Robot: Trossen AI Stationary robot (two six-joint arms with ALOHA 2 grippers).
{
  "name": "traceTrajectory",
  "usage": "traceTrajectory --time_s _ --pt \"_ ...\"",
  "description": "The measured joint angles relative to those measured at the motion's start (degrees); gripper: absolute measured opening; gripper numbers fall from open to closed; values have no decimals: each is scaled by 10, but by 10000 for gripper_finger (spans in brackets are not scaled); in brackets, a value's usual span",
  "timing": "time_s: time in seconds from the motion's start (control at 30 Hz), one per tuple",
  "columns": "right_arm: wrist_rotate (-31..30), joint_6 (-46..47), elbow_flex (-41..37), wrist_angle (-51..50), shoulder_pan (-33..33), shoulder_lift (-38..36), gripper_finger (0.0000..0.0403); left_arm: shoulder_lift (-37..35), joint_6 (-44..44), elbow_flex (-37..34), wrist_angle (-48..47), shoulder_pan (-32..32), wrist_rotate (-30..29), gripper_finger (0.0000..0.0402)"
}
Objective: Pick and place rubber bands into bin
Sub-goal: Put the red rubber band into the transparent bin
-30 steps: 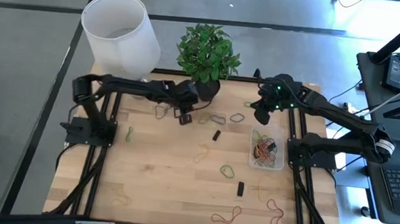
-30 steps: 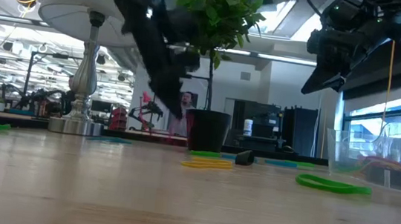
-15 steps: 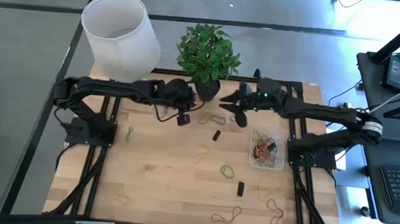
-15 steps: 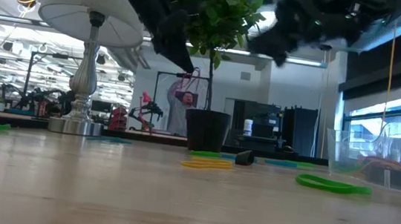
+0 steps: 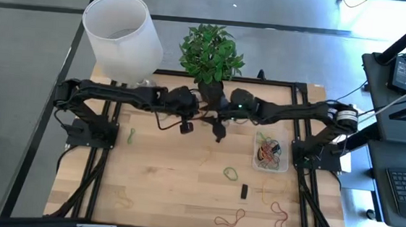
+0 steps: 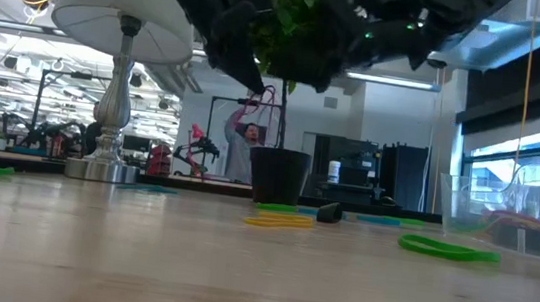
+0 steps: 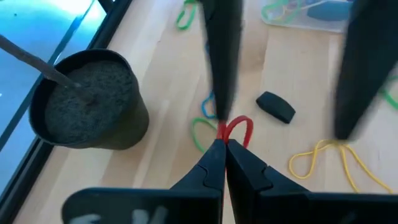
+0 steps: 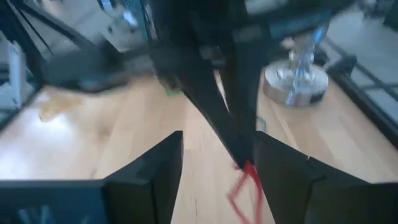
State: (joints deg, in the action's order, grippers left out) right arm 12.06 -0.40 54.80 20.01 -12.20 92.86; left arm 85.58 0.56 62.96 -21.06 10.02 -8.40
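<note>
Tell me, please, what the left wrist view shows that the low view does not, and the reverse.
Only the left wrist view shows the soil in the pot and the right gripper's open fingers coming in around a red band. Only the low view shows the lamp and a person beyond the table. Both show the left gripper shut on the red band, the pot, the bin and a black block.

A robotics lab: equipment benches (image 6: 40,137), ceiling strip lights (image 6: 378,79) and a person (image 6: 246,138) behind the table (image 6: 138,258).
</note>
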Motion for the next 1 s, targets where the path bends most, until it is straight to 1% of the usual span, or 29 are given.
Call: traceTrajectory --time_s 0.17,0.27,0.37,0.5,0.73,0.77,0.9,1.0 --pt "-7 -15 29 -49 4 24 178 0 -13 0 -1 -12 -6 3" --pt "-24 -8 38 -80 4 28 162 0 -13 0 -1 -18 -12 3" --pt "-27 -1 43 -108 4 28 142 0 -13 0 -1 -22 -12 3" --pt "-27 -5 44 -123 4 28 104 0 -15 0 -1 -25 -17 3" --pt "-26 -16 44 -144 4 28 17 0 -23 0 1 -25 -24 3" --pt "-26 -16 44 -146 4 28 10 0 -23 0 1 -25 -24 3" --pt "-25 -16 44 -146 4 28 13 0 -25 0 3 -25 -25 9" --pt "-25 -16 44 -146 4 28 9 0 -29 0 3 -25 -25 27"
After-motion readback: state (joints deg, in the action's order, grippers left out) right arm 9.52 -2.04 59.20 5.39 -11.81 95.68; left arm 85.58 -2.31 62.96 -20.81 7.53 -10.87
